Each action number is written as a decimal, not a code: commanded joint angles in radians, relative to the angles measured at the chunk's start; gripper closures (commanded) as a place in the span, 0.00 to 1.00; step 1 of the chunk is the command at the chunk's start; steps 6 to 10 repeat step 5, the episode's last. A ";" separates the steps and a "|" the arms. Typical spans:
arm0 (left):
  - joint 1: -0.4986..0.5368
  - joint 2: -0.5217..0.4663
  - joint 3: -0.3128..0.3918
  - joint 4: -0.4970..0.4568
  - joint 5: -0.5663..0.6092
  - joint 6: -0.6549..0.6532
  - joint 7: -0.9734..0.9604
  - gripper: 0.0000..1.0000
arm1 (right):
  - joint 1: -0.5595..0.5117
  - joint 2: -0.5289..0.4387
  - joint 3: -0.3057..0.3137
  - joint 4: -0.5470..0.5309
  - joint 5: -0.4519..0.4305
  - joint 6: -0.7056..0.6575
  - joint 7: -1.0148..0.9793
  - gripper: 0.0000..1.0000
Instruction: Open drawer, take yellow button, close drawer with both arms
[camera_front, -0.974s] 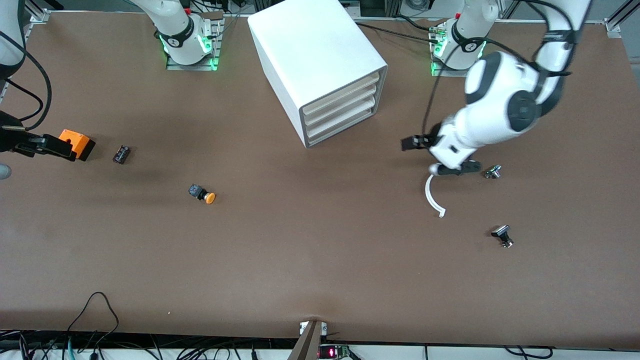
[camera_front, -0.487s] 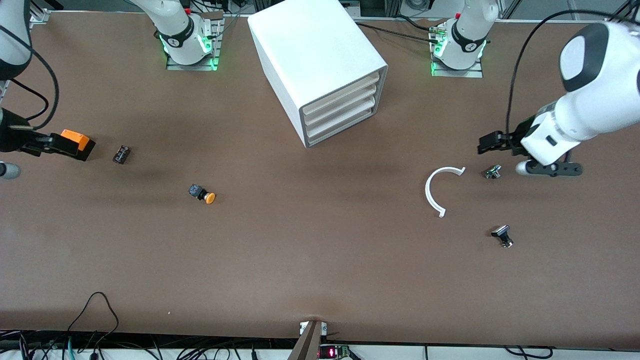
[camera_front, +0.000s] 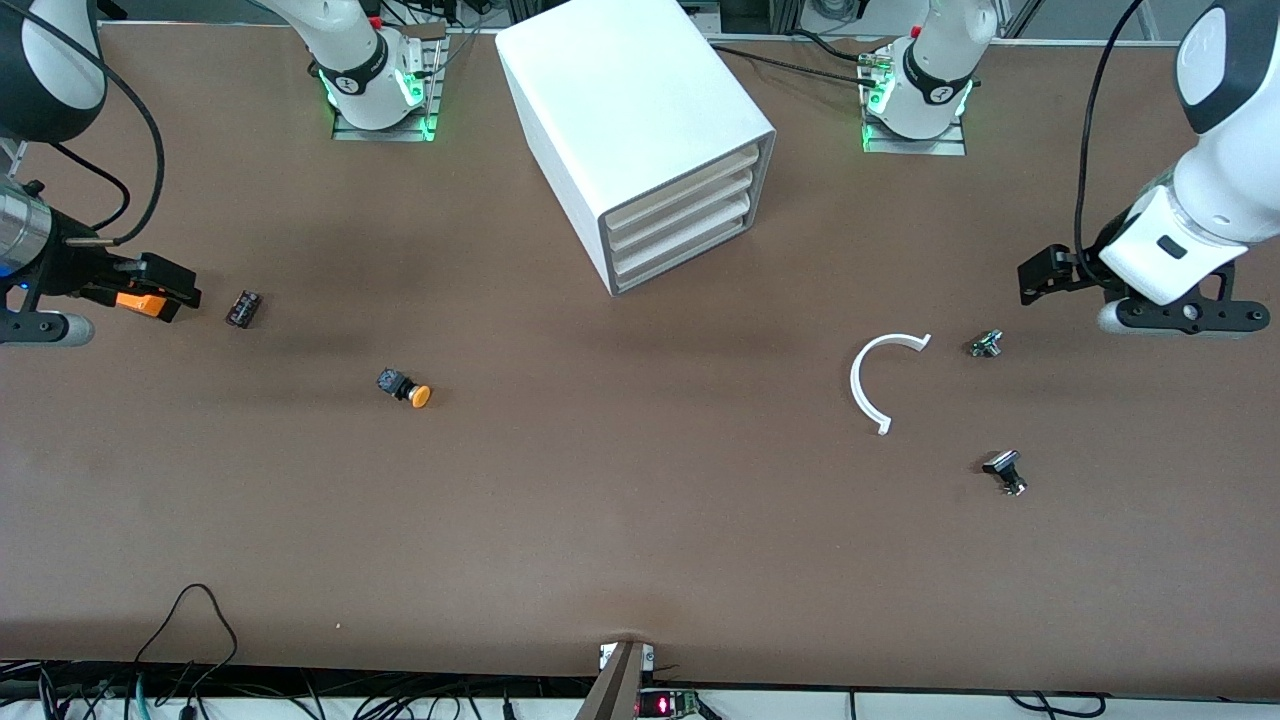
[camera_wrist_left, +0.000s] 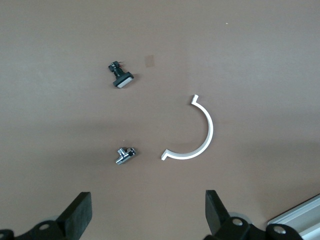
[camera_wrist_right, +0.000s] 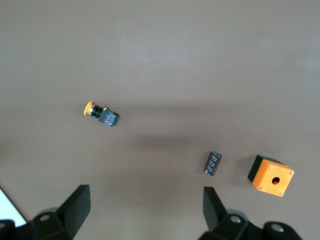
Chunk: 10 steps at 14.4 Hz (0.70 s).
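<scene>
Top white plastic drawer (camera_front: 680, 180) of the white box cabinet (camera_front: 625, 120) is shut. Small orange-capped black push button (camera_front: 404, 387) lies on the brown table (camera_front: 640, 520), nearer the camera, toward the right arm's end. Left gripper (camera_wrist_left: 145, 217) and right gripper (camera_wrist_right: 145, 212) hang over the table ends, jaws wide, empty. Looks done, or else not started.

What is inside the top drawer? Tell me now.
Unknown: the drawer sits shut in the cabinet, showing only its front edge. The button lies out on the table.
</scene>
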 joint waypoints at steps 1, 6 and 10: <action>0.044 0.004 -0.003 0.028 0.001 0.010 0.022 0.00 | -0.001 -0.073 0.004 -0.091 -0.008 0.041 0.000 0.00; 0.044 0.012 -0.006 0.034 -0.007 -0.004 0.009 0.00 | -0.001 -0.153 0.004 -0.209 -0.009 0.106 -0.001 0.00; 0.044 0.012 -0.006 0.034 -0.007 -0.004 0.009 0.00 | -0.001 -0.153 0.004 -0.209 -0.009 0.106 -0.001 0.00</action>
